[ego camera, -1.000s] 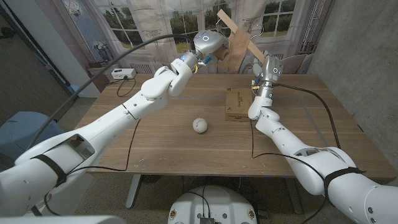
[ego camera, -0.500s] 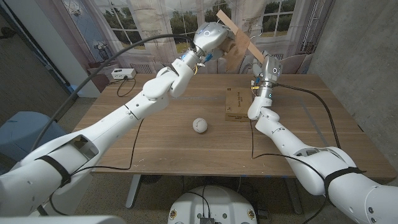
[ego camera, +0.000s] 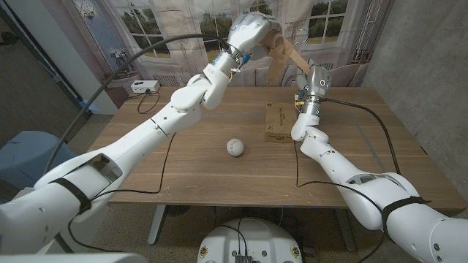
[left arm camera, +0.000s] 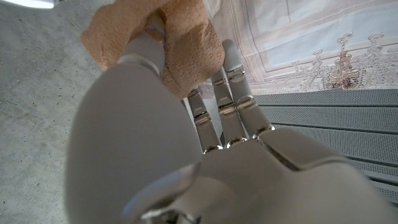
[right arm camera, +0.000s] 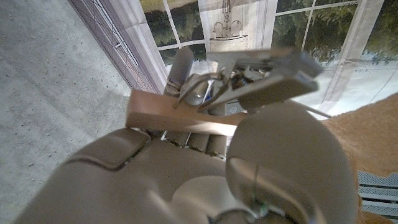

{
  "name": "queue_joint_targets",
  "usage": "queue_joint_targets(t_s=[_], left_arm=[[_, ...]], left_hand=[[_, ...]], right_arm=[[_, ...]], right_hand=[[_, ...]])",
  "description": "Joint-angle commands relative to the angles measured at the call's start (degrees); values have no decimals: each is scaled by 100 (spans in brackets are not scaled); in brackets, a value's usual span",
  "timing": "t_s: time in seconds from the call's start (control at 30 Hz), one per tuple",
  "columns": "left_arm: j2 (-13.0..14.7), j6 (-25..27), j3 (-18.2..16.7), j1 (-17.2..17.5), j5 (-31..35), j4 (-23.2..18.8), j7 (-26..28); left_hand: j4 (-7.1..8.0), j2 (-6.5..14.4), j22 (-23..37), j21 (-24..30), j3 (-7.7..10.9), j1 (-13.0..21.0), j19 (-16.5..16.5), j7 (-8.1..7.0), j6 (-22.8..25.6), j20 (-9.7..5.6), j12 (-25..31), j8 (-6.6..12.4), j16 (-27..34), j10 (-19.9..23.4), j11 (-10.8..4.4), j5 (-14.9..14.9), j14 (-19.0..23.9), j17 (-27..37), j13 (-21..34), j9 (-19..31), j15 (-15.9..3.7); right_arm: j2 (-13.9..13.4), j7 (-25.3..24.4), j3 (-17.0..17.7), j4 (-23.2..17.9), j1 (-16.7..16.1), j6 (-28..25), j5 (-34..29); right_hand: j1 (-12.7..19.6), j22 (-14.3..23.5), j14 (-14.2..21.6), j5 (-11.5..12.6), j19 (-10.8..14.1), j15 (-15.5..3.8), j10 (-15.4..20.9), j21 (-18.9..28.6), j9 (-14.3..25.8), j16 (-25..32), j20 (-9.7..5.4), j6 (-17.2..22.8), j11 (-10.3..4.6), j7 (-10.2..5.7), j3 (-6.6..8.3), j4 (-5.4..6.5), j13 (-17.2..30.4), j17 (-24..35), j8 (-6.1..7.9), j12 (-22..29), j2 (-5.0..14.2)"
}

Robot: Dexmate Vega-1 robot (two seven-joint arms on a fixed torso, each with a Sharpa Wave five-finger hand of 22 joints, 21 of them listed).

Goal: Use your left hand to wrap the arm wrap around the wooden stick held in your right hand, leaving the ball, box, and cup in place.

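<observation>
I've got the left hand (ego camera: 251, 31) up high over the table's (ego camera: 190, 175) far edge, fingers clamped on the wrap (ego camera: 278, 52) — the left wrist cam shows the tan cloth bunched in the grip (left arm camera: 180, 43). The right hand (ego camera: 313, 79) sits just to the right and lower, clenched round the stick (ego camera: 298, 53); the right wrist cam shows the stick (right arm camera: 180, 113) lying across the fingers. What matters for the next move: the stick's long axis runs on a slant, from the right hand up and toward the robot's left, so its free end points at my left hand, which is the nearer one to that end. The wrap hangs from my left hand down across the stick's upper part, more or less crosswise to it — I can't tell if it's touching or only in front. My read: the left hand has to carry the cloth round the stick's axis, not along it. Ball (ego camera: 234, 147) and box (ego camera: 278, 123) lie on the table, well below both hands, near each other but apart.
</observation>
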Motion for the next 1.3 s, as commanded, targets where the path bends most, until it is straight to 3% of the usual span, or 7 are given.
queue_joint_targets(t_s=[0.03, 0.37, 0.8, 1.03, 1.3], left_arm=[[-246, -132, -2, -168, -112, 376, 877], [-440, -143, 158, -575, -95, 804, 1098], [-693, -200, 415, -1068, -145, 1343, 1347], [-791, -306, 594, -1290, -156, 1527, 1396], [-823, -305, 686, -1440, -100, 1500, 1395]], left_hand=[[245, 990, 29, 9, 823, 894, 133, 682, 896, -1038, -2, 26, 28, 51, -3, 22, 986, 57, 19, 12, -1470], [245, 990, 27, 0, 816, 895, 123, 678, 891, -1039, -11, 17, 21, 61, 1, 21, 980, 62, 31, 26, -1472], [247, 991, 26, -6, 810, 891, 118, 681, 906, -1042, -21, 8, 6, 75, -4, 21, 989, 52, 36, 28, -1470], [244, 982, 25, -13, 805, 889, 114, 680, 906, -1045, -28, 0, 4, 74, 0, 21, 994, 60, 42, 31, -1479], [245, 989, 25, -16, 806, 891, 116, 682, 908, -1045, -39, -7, -2, 77, -10, 22, 999, 60, 43, 34, -1468]], right_arm=[[23, 0, 14, 63, 8, 47, 5], [153, 0, 245, 159, -13, 482, -466], [377, 0, 560, -128, -256, 1037, -1422], [456, 0, 475, -111, -208, 1145, -1861], [477, 0, 248, 350, 55, 1133, -1941]], right_hand=[[-808, 6, 4, 15, -40, -348, -23, 27, 9, 70, -454, -11, -9, -16, -7, 29, 3, 182, 45, 22, 845], [-810, 5, 2, 17, -46, -349, -21, 26, 6, 70, -448, -24, -1, -12, -5, 31, 24, 182, 69, 35, 846], [-811, 5, 10, 18, -33, -350, 12, 31, -17, 73, -450, -19, 1, -6, -3, 31, -35, 183, 99, 7, 847], [-813, 4, 15, 18, -35, -350, 11, 28, -24, 73, -464, -25, -5, -6, -4, 33, -14, 183, 114, 26, 845], [-816, 3, 15, 19, -36, -350, -21, 26, -29, 73, -466, -28, -8, -12, -3, 35, 31, 183, 127, 56, 844]])
